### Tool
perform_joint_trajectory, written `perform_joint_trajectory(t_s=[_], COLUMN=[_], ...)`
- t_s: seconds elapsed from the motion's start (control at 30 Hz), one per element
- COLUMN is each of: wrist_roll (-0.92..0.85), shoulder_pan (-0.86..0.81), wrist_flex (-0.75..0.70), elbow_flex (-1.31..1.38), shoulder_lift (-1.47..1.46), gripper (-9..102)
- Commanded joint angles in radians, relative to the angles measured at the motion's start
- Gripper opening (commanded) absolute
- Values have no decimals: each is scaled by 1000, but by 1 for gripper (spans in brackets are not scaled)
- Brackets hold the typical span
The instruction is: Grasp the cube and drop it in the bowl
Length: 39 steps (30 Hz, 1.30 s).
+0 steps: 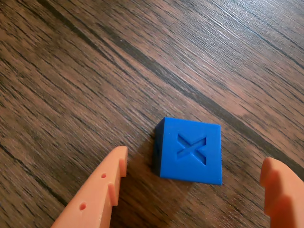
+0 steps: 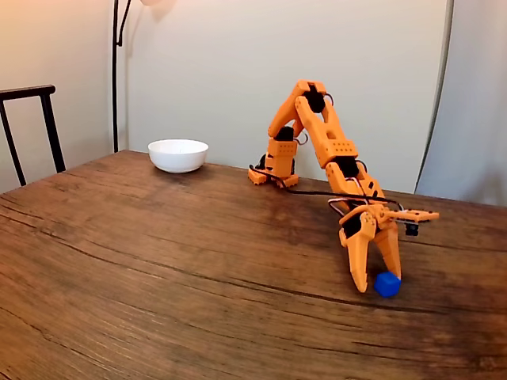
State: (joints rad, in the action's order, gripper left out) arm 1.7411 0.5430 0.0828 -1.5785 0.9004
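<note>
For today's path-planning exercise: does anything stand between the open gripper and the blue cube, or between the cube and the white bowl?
Nothing visible does. The gripper straddles the cube, and only bare table separates it from the bowl.

Around cube: I see bare tabletop (image 2: pixel 198 269) on every side of the cube (image 1: pixel 190 151).
End effector: its spread fingers (image 1: pixel 102 190) flank the cube with gaps on both sides.
Route to bowl: open wood between; the bowl (image 2: pixel 178 154) stands well apart, nothing between.
Edge: a chair (image 2: pixel 32 127) stands beyond the tabletop's left edge.
</note>
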Motion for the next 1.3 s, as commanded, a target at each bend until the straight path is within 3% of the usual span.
perform_joint_trajectory(t_s=[0.0, 0.23, 1.27], wrist_roll=[-5, -5, -195], shoulder_pan=[3, -2, -37], wrist_flex=[9, 9, 8], elbow_flex=[11, 17, 11], shoulder_lift=[2, 2, -26], gripper=[32, 20, 20])
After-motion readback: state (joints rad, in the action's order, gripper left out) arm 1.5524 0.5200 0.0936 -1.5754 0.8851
